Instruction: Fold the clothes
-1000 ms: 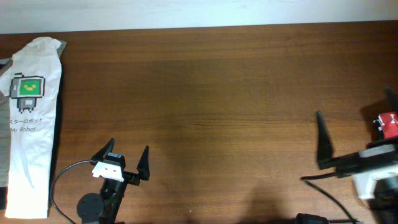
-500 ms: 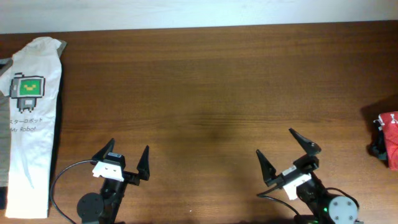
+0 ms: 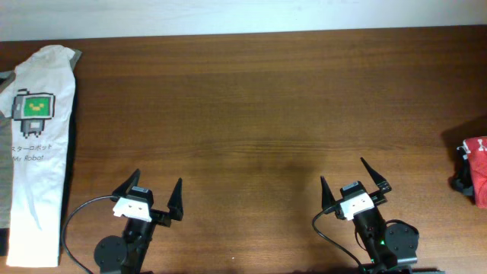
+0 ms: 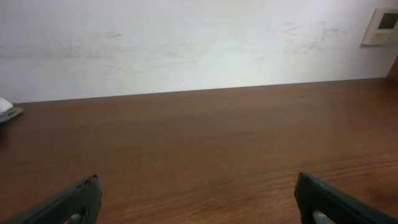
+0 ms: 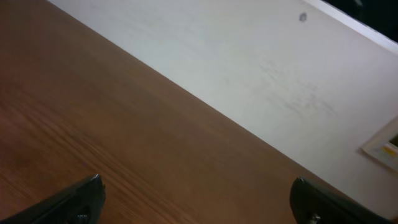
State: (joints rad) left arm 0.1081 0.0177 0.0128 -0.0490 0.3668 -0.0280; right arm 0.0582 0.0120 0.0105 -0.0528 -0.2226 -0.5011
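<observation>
A bunched red-orange T-shirt [image 3: 478, 169] with a bit of white print lies at the far right edge of the table, mostly cut off by the overhead view. My left gripper [image 3: 157, 188] is open and empty near the front edge at the left; its view [image 4: 196, 199] shows only bare wood between the fingers. My right gripper [image 3: 350, 180] is open and empty near the front edge at the right, well to the left of the red shirt; its view [image 5: 196, 199] shows bare wood and the wall.
A folded white T-shirt [image 3: 36, 144] with a green pixel-robot print lies along the table's left edge. The brown wooden table [image 3: 251, 114] meets a white wall at the back. A black cable [image 3: 76, 217] loops beside the left arm's base.
My right arm has swung in from the right edge, away from the red shirt, and settled near the front edge with its gripper open. The left arm has not moved.
</observation>
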